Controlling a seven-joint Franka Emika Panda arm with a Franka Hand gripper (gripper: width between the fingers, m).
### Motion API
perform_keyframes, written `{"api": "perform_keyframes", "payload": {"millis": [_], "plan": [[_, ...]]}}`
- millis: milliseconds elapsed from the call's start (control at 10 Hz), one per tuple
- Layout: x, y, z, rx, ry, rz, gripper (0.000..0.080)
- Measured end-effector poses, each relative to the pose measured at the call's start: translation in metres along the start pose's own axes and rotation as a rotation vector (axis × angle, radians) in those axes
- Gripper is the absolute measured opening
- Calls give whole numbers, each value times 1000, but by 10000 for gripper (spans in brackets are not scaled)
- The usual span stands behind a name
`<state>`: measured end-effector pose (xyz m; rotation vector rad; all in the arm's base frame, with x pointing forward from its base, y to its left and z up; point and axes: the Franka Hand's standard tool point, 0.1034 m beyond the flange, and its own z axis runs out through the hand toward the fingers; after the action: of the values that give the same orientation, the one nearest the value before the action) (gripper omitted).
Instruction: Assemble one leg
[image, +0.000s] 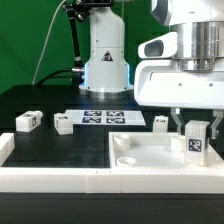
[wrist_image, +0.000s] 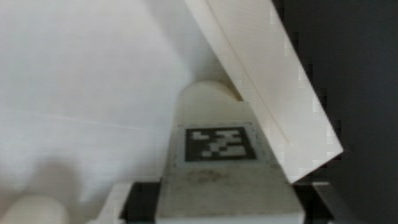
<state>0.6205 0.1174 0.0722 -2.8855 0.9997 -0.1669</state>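
Observation:
My gripper (image: 196, 134) is shut on a leg (image: 196, 144), a small white block with a marker tag, held upright over the right front part of the large flat white square piece (image: 150, 158). In the wrist view the leg (wrist_image: 221, 140) sits between my fingers (wrist_image: 146, 200), and its rounded far end points down at the square piece (wrist_image: 89, 80) close to its raised edge (wrist_image: 267, 80). I cannot tell whether the leg touches the piece. Three more legs lie on the black table: two at the exterior view's left (image: 27, 122) (image: 64, 124) and one behind the square piece (image: 161, 122).
The marker board (image: 105, 117) lies flat at the middle back, in front of the robot base (image: 105, 60). A low white wall (image: 50, 178) runs along the front and up the left side. A round corner socket (image: 124, 143) shows in the square piece.

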Motion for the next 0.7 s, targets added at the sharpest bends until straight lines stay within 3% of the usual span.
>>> {"api": "perform_keyframes", "payload": {"millis": [700], "plan": [[-2,-3,1,23,-34,808,294]]}}
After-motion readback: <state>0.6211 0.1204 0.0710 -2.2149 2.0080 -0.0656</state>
